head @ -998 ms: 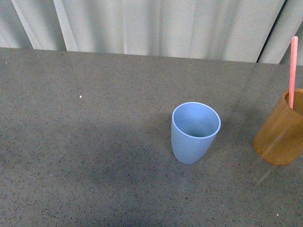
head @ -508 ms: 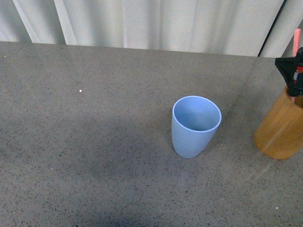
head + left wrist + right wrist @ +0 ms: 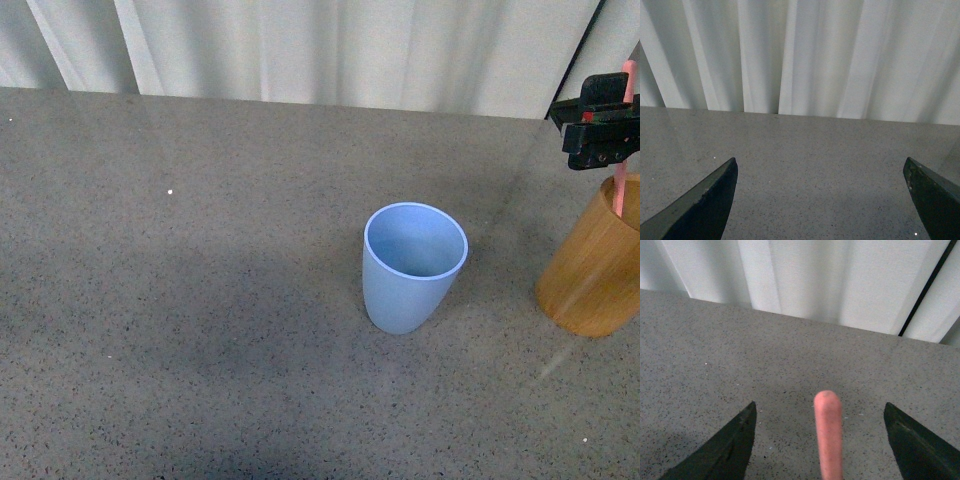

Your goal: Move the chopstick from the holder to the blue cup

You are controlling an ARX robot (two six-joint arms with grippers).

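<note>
The light blue cup [image 3: 414,265] stands upright and empty at the table's middle right. The orange-brown wooden holder [image 3: 594,268] stands at the right edge of the front view with the pink-red chopstick [image 3: 625,150] rising from it. My right gripper [image 3: 603,135] is open at the chopstick's upper part, above the holder. In the right wrist view the chopstick's rounded tip [image 3: 828,430] stands midway between the two dark fingers [image 3: 730,452], touching neither. My left gripper [image 3: 820,200] is open and empty over bare table; it does not show in the front view.
The grey speckled tabletop [image 3: 200,300] stretches left of the cup. A white pleated curtain [image 3: 300,45] hangs along the table's far edge. A dark vertical strip [image 3: 925,287] runs down the curtain at the right.
My right gripper has come into the front view at the right edge and now sits higher on the chopstick, above the holder. The cup and holder have not moved.
</note>
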